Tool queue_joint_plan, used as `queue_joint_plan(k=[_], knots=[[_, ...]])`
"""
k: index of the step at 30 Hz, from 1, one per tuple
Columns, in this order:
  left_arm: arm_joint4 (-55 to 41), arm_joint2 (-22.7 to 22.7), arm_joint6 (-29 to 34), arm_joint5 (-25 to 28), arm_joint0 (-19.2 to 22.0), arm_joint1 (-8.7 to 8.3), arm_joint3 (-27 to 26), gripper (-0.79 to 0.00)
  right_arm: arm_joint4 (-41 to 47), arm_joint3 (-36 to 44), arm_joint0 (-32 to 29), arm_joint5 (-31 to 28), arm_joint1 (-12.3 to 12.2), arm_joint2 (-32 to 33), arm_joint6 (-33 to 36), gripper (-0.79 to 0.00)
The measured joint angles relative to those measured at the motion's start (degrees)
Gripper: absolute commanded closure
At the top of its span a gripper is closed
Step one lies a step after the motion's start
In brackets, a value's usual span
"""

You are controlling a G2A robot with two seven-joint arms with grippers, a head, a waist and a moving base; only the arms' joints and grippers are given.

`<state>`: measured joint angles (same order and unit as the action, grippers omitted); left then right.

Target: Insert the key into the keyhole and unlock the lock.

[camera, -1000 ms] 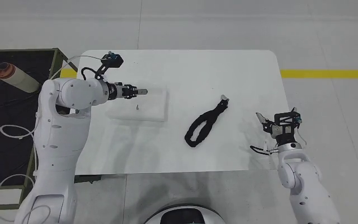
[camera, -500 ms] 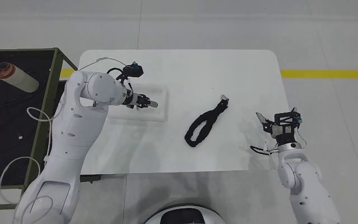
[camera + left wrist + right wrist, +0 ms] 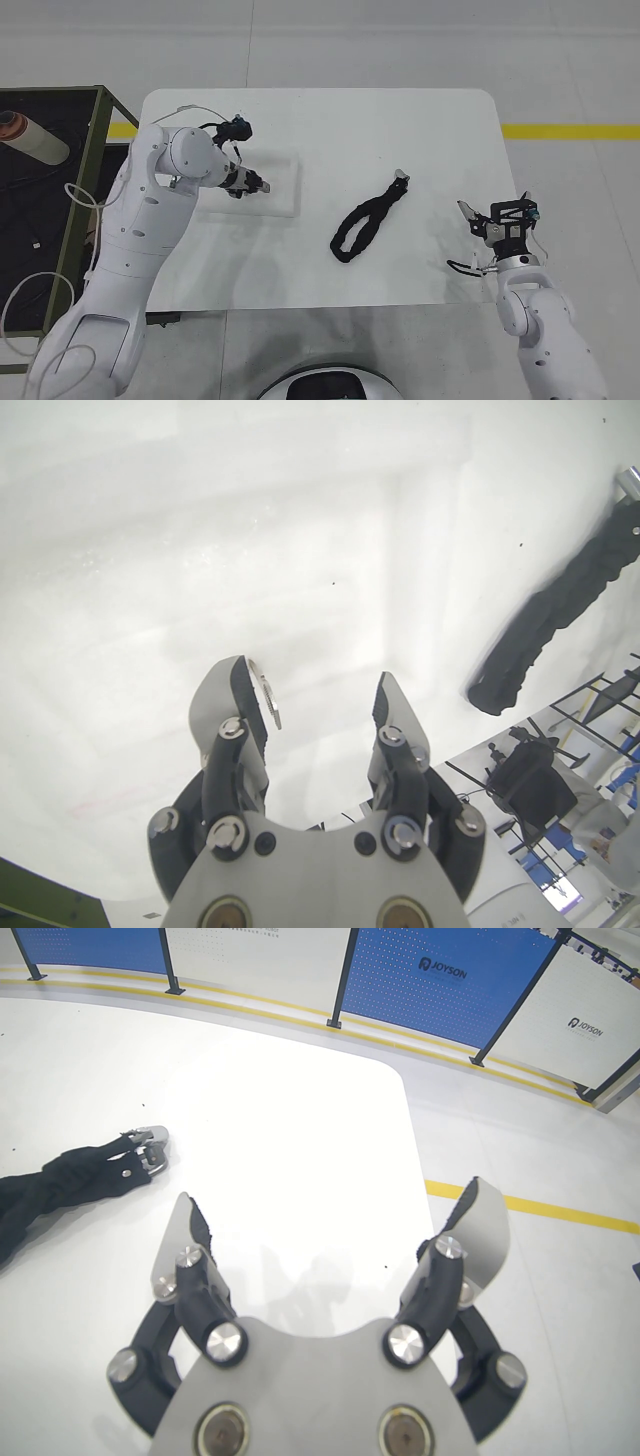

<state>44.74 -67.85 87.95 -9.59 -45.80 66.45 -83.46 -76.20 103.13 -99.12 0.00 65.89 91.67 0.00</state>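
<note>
A black fabric-sleeved cable lock [image 3: 362, 225] lies mid-table, its metal head [image 3: 400, 180] pointing to the far side. The lock [image 3: 65, 1178] and its head [image 3: 150, 1153] also show in the right wrist view, and its sleeve [image 3: 550, 615] in the left wrist view. My left gripper [image 3: 258, 187] hovers over a white foam pad [image 3: 282, 172], open. A small silver key [image 3: 267, 700] stands on the white pad close to one finger of the left gripper [image 3: 314, 670], with the other finger well apart from it. My right gripper [image 3: 478, 243] [image 3: 332, 1193] stands open and empty at the table's right edge.
A dark green cart [image 3: 60, 100] holding a pale roll [image 3: 30, 140] stands off the table's left side. A yellow line [image 3: 570, 131] crosses the floor at the right. The table's rounded far-right corner [image 3: 395, 1073] lies ahead of the right gripper.
The left arm swung in from the pad's far edge to over the pad, then drew back slightly. The right arm and the lock have not moved.
</note>
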Motion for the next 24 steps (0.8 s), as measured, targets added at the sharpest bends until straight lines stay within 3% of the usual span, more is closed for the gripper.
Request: queue_joint_plan(k=[7,13,24], knots=[[2.06,-0.61,0.03,-0.49,-0.68,-0.36,-0.29,-0.311,0.00,0.00,0.00,0.00,0.00,0.00,0.00,-0.785],[0.64,-1.45,0.05,0.95,-0.96,-0.56,0.45,-0.160,0.00,0.00,0.00,0.00,0.00,0.00,0.00,-0.785],[0.89,-0.33,0.06,1.18,-0.12,-0.55,2.50,-0.142,0.00,0.00,0.00,0.00,0.00,0.00,0.00,-0.785]])
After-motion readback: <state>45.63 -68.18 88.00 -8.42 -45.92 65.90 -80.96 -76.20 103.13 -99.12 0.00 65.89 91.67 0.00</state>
